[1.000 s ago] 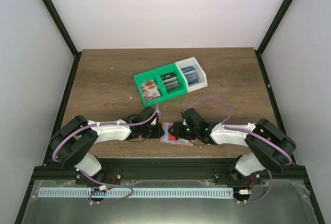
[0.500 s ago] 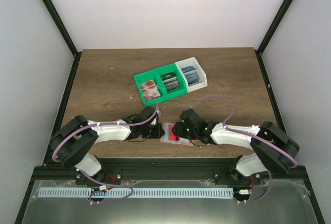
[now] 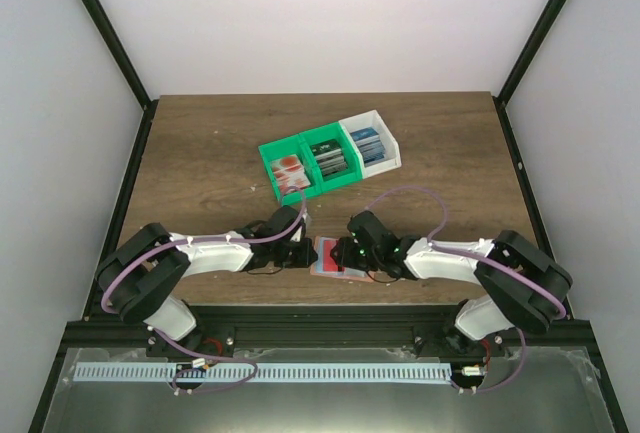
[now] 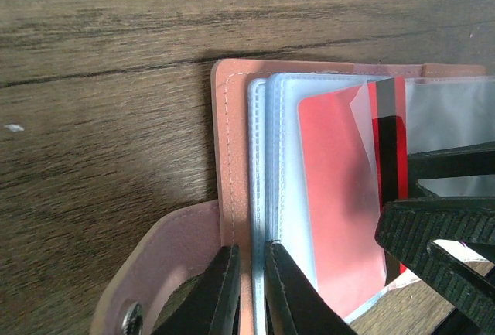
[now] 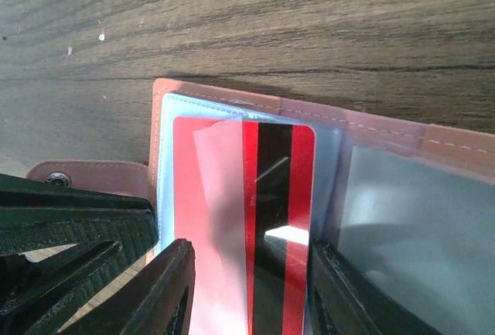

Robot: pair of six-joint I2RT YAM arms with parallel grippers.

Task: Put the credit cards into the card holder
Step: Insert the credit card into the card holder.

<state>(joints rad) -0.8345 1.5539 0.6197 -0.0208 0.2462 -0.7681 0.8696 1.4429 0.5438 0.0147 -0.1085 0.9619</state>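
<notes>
The card holder (image 5: 371, 130) lies open on the wooden table (image 5: 309, 25), close to the front edge between my two arms. Its salmon cover is soft, stitched, leather-like material with a snap tab (image 5: 85, 176). Inside is a stack of floppy clear sleeves (image 4: 282, 157). A red card (image 5: 263, 219) with a black stripe, stiff and glossy, sits partway in the top sleeve, with the film lapping over part of it.

My left gripper (image 4: 249, 288) is pinched on the edge of the cover and sleeves. I judge this is to pin the holder so the pocket cannot slide. My right gripper (image 5: 251, 277) straddles the card, jaws apart along its long edges. I cannot tell whether they press on it.

Other cards (image 3: 365, 143) stand in the green and white bins (image 3: 270, 171), farther back.
</notes>
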